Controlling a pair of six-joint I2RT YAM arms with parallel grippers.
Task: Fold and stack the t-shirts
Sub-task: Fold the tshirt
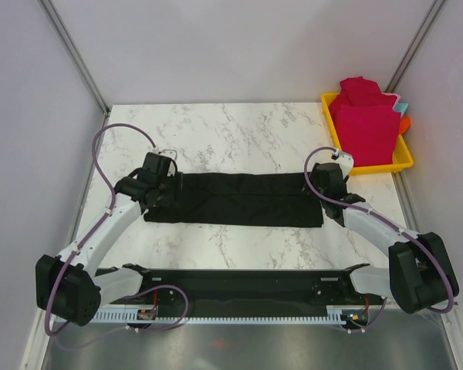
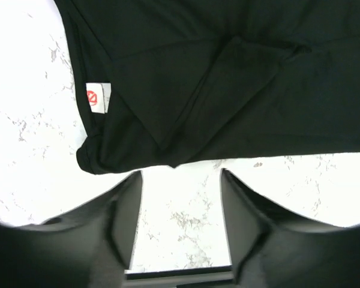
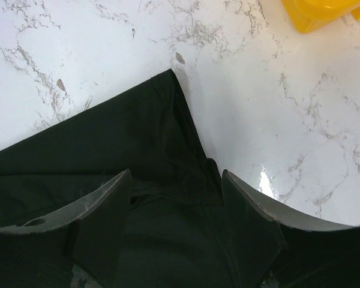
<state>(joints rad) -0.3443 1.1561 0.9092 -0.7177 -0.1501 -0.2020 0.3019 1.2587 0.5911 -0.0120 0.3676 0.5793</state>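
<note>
Dark fingers of the left hand (image 2: 180, 175) stand parted, with only bare white marble-patterned table (image 2: 30, 120) between them; they hold nothing. At 12 o'clock from the fingertips, just beyond them, lies the folded edge of the plain black cloth t-shirt (image 2: 228, 78). A small white label (image 2: 98, 97) with a red mark shows at its corner, at 10 o'clock.

The right hand (image 3: 175, 177) is spread wide over the shirt's other end. Black cloth lies under and between the fingers, which do not close on it, and a pointed corner of the shirt reaches out at 12 o'clock.

From above, the black shirt is a long flat band across the middle of the table, with one hand at 9 o'clock and the other at 3 o'clock. Well apart at 1 o'clock, the crimson-red t-shirts (image 1: 366, 123) sit stacked in a yellow plastic tray (image 1: 370, 167).
</note>
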